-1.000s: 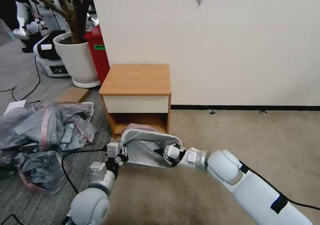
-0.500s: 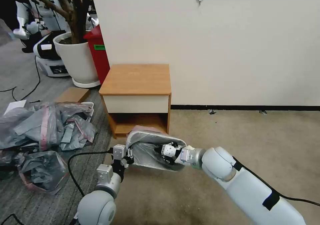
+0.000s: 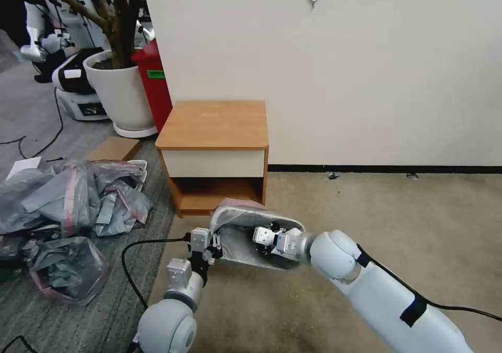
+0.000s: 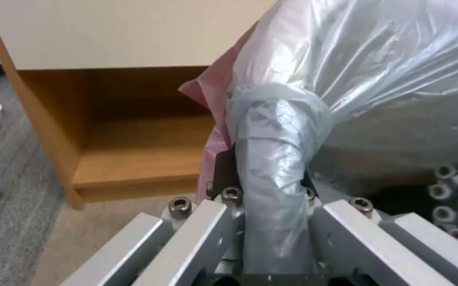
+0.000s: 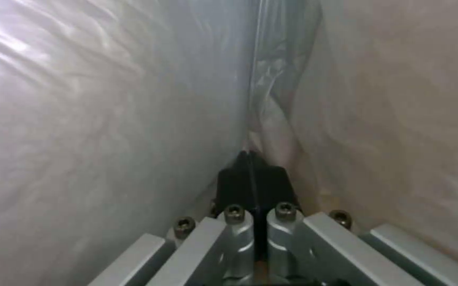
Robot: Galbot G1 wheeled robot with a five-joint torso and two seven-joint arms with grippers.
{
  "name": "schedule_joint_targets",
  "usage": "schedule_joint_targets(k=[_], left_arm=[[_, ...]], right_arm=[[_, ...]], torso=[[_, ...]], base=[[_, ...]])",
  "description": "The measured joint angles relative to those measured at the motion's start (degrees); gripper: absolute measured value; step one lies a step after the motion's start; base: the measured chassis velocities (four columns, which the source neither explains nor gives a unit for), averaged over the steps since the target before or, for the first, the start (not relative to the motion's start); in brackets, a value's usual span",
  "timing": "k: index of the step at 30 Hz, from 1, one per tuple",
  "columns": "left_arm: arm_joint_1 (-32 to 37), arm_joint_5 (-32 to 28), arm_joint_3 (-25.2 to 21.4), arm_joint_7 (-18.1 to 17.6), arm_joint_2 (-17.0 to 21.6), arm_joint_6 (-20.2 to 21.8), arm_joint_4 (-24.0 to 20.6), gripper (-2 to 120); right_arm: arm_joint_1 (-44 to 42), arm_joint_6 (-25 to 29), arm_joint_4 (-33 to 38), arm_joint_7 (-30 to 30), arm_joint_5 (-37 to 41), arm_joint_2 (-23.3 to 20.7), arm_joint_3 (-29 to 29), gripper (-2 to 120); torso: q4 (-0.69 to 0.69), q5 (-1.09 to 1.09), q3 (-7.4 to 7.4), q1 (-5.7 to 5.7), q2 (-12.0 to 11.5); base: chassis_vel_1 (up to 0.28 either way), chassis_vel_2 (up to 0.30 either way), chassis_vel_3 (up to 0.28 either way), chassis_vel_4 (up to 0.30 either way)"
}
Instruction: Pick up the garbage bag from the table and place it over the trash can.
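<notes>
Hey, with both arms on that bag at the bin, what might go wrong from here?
1. The left gripper is clamped on the garbage bag over the trash can rim; pulling could tear the thin film.
2. The can looks tipped, so it may topple.
3. The right gripper, shut on film inside, might drag the bag off.

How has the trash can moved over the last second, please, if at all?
Yes: the trash can, held by the left gripper, has shifted toward the robot's right across the carpet, judged against the fixed table.
</notes>
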Motion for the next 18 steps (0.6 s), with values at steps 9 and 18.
schedule_joint_targets(k=[9, 18], left_arm=[[-0.77, 0.76, 1.31, -0.72, -0.72, 0.02, 0.70, 2], [-0.93, 1.12, 2.28, -1.16, -1.57, 0.05, 0.99, 2]], right_arm=[[0.66, -2.45, -3.70, 4.05, -1.01, 1.10, -1.36, 0], [0.88, -4.53, -6.53, 6.24, -2.56, 2.56, -2.40, 0]], torso=[[0.00, 0.00, 0.00, 0.00, 0.00], [0.00, 0.00, 0.00, 0.00, 0.00]], base=[[0.000, 0.000, 0.000, 0.000], [0.000, 0.000, 0.000, 0.000]])
